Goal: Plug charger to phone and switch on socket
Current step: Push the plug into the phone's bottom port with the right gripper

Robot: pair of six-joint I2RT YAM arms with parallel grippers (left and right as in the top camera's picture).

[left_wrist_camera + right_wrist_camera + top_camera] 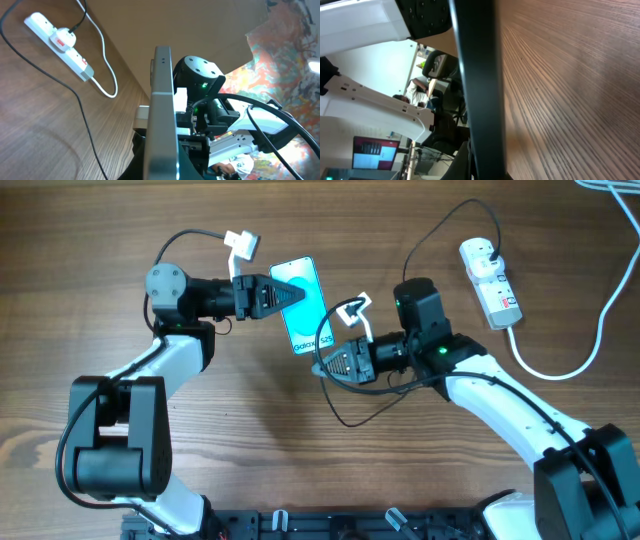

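Wooden tabletop is carrying the socket point(503, 300). Left gripper point(288, 293) is clamping the phone point(308, 318). Right gripper point(337, 362), closed, is hovering beside it. Misaligned charger point(480, 252) plug is risking port damage.

A phone point(305, 305) with a bright turquoise screen and a white edge strip with dark lettering sits at the tips of the black left gripper point(290, 293). Well behind the black right gripper point(338, 360), a white power strip point(490, 283) bears red markings. A thin black cable point(440, 222) and a thick white cord point(600, 320) cross the brown, wood-grained table point(300, 450). Both arms are white and black.
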